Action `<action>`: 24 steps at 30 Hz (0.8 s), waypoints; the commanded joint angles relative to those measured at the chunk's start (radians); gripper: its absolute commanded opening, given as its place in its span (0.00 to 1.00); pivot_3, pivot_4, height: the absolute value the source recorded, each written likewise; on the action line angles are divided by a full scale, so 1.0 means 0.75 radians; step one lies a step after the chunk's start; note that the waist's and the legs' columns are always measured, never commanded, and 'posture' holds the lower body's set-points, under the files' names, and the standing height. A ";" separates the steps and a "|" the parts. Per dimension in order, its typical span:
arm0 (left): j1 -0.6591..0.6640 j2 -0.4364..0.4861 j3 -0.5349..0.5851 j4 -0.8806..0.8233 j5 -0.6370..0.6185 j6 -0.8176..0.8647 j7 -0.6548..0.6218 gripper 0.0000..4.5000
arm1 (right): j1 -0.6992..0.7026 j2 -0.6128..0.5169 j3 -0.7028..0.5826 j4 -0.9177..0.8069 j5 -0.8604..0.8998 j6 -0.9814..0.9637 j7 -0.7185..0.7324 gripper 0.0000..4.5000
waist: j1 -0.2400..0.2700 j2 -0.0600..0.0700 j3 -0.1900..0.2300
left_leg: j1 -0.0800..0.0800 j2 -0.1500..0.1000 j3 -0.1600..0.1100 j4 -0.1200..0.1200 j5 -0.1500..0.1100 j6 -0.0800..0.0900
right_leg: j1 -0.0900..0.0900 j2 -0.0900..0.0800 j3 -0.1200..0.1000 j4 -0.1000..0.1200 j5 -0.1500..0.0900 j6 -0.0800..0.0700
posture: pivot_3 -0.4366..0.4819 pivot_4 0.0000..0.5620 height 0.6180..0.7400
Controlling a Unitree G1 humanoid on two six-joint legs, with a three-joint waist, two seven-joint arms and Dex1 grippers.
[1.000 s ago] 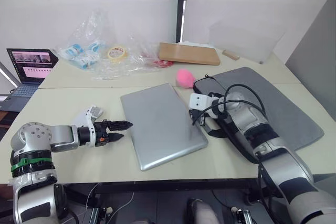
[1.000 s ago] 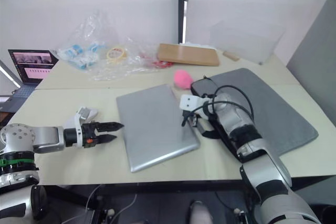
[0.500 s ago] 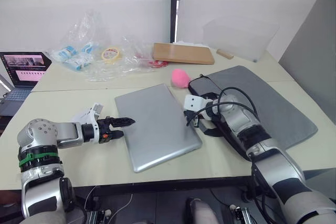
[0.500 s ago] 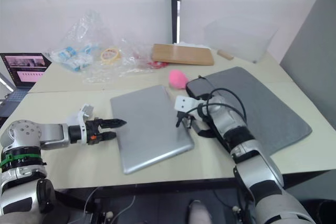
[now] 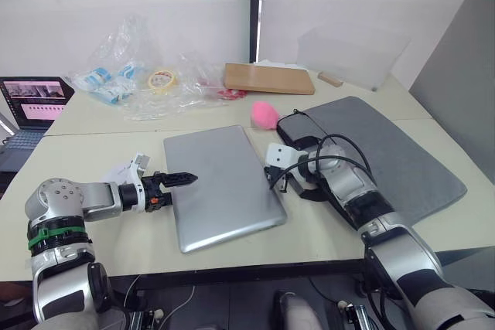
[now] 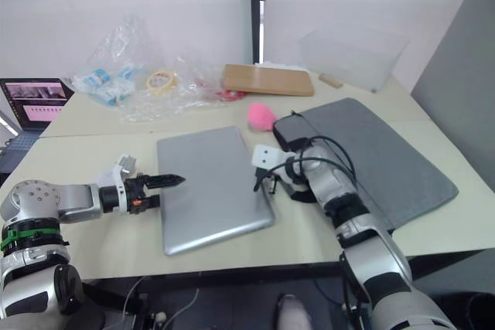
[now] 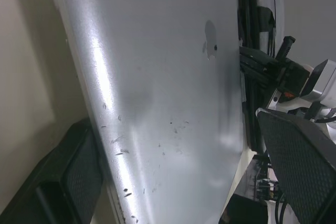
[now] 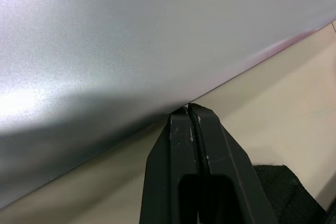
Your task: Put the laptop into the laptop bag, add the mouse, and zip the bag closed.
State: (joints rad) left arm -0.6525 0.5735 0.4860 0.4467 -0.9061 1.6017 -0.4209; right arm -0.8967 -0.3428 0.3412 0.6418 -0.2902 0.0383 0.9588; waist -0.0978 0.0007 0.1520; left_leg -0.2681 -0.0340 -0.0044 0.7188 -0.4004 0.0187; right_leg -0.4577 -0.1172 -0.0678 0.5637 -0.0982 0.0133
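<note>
My right gripper (image 8: 190, 109), fingers pressed together, touches the thin silver-grey metal laptop (image 5: 220, 183) near the tabletop's (image 5: 93, 144) front edge. My left gripper (image 5: 179, 183) straddles its opposite edge, fingers apart.

Left arm reaches in low from the robot's left side, forearm level over the worktop (image 5: 116, 133). Left claw (image 5: 182, 182) has its two black fingers parted, one tip over the near left edge of the laptop (image 5: 220, 183), the other below that edge; left wrist view confirms a finger on each side of the lid edge.

Right arm is bent at the elbow, forearm angled inward toward the centre. Right claw (image 8: 189, 109) has both fingers pressed flat together, tips touching the laptop's right edge at worktop level. Black cables loop over the right wrist.
</note>
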 commanded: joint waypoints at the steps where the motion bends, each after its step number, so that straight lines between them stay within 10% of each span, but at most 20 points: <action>1: 0.005 -0.032 -0.028 -0.026 -0.058 0.017 -0.054 1.00 | -0.004 0.071 0.028 -0.074 0.053 -0.030 0.040 0.00 | 0.000 0.000 0.000 | 0.000 0.000 0.000 0.000 0.000 0.000 | 0.000 0.000 0.000 0.000 0.000 0.000 | 0.48 0.27 1.00; 12: 0.024 -0.052 -0.023 -0.089 -0.028 0.015 -0.107 1.00 | 0.042 0.056 0.023 -0.136 0.054 0.002 0.048 0.00 | -0.002 0.000 0.000 | 0.000 0.001 0.000 -0.004 0.000 0.000 | -0.001 0.001 0.000 -0.002 0.000 0.000 | 0.48 0.27 1.00; 24: 0.065 0.026 -0.054 -0.089 -0.144 0.017 -0.122 0.16 | 0.055 0.049 0.022 -0.138 0.051 0.000 0.045 0.00 | -0.002 0.000 0.000 | 0.000 0.002 0.000 -0.005 -0.001 -0.001 | -0.002 0.003 0.000 -0.002 -0.001 -0.002 | 0.48 0.27 1.00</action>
State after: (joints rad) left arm -0.6079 0.5777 0.4701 0.4068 -0.9878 1.6112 -0.5201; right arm -0.8622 -0.3364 0.3391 0.5883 -0.2877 0.0531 0.9631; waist -0.0996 0.0005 0.1520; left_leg -0.2680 -0.0321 -0.0042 0.7153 -0.4009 0.0178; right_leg -0.4589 -0.1150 -0.0680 0.5618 -0.0990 0.0120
